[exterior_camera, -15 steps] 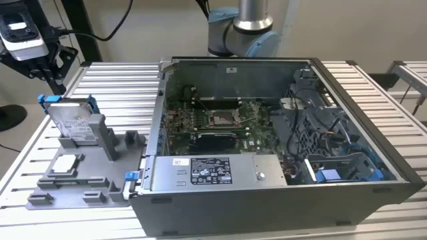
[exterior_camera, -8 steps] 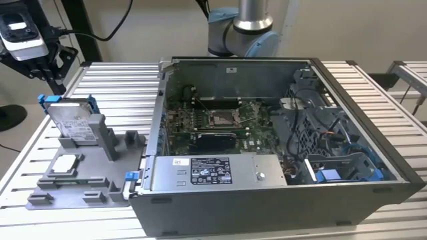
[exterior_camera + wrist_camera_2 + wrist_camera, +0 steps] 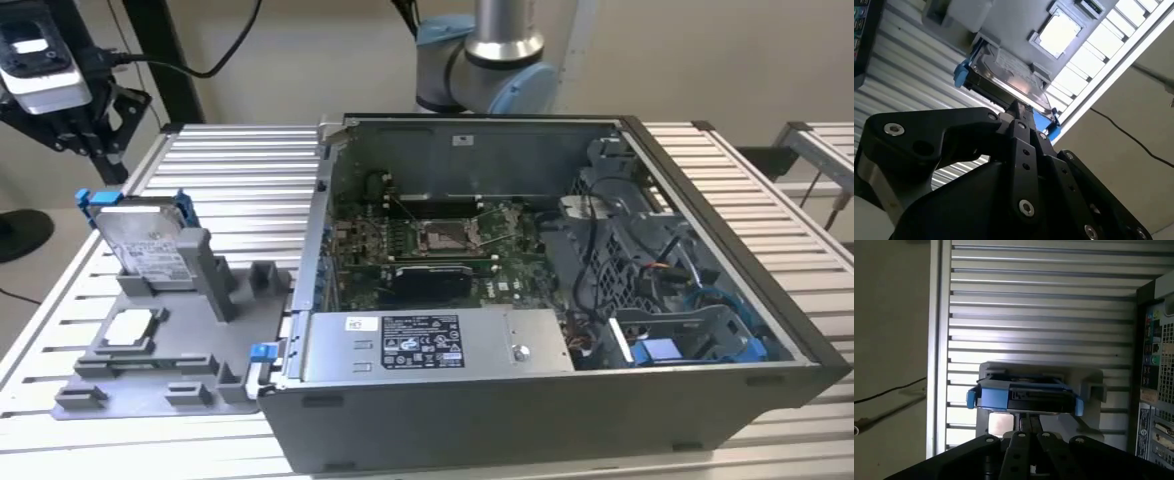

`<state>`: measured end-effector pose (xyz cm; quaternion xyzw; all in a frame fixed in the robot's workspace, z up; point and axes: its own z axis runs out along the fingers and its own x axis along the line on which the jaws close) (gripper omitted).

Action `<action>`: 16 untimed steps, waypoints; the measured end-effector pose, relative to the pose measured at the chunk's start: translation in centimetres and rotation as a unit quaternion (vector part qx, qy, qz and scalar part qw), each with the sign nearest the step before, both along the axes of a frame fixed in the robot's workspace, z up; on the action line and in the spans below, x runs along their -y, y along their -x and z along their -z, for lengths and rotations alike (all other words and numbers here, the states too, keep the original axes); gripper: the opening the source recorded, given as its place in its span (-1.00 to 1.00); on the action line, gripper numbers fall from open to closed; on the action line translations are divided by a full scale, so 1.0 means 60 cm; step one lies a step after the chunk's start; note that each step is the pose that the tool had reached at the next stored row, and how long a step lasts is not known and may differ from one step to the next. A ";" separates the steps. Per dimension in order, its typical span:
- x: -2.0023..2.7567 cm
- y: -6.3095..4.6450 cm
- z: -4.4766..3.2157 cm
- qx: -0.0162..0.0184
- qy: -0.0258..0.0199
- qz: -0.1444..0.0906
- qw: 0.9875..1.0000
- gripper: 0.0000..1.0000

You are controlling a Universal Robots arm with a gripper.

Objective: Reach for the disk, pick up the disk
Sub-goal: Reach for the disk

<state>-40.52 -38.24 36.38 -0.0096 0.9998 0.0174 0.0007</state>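
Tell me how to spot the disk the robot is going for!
Find the big open computer case, then look to the exterior view's left at the grey holder beside it. The disk stands on edge at the holder's far end. Unlike the small square chip lying flat in the holder, it is a silver slab with a white label and blue rails.

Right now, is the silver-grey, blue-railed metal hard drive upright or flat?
Upright: the hard drive stands on edge in the grey holder.

Open computer case [image 3: 534, 420] on slatted table [image 3: 227, 170]; grey fixture [image 3: 150, 378] holding square chip [image 3: 130, 327].
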 end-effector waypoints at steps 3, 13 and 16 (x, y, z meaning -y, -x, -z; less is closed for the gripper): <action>-0.0098 0.012 0.000 0.000 0.001 0.000 1.000 -1.00; -0.0104 0.045 0.000 0.001 0.001 0.000 1.000 -1.00; -0.0105 0.045 0.000 0.001 0.001 0.000 1.000 -1.00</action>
